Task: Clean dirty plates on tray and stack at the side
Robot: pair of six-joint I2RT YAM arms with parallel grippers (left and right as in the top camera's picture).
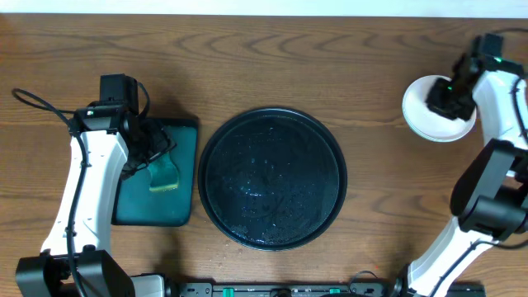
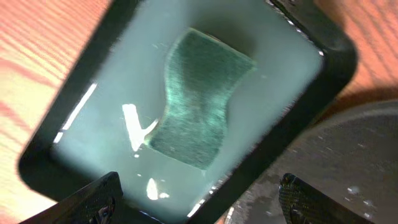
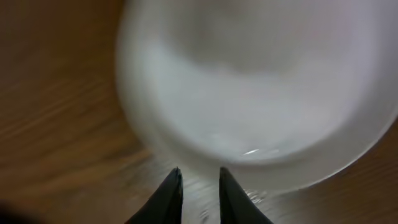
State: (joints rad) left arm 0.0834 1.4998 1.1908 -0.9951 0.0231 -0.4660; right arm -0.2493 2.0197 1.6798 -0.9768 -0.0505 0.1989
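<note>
The black round tray (image 1: 272, 177) sits mid-table, wet with droplets and holding no plates; its edge also shows in the left wrist view (image 2: 348, 155). A white plate (image 1: 421, 111) rests on the table at the far right. I cannot tell whether other plates lie under it. My right gripper (image 1: 450, 97) hovers over that plate. In the right wrist view its fingers (image 3: 199, 177) are a narrow gap apart with nothing between them, just short of the plate's rim (image 3: 261, 87). My left gripper (image 1: 153, 153) is open wide and empty (image 2: 199, 199).
A dark teal rectangular tray (image 1: 157, 206) lies left of the black tray with a green sponge (image 1: 163, 175) in it. In the left wrist view the sponge (image 2: 199, 102) lies on the wet tray floor, inside the dark rim (image 2: 336, 56). Bare wooden table surrounds them.
</note>
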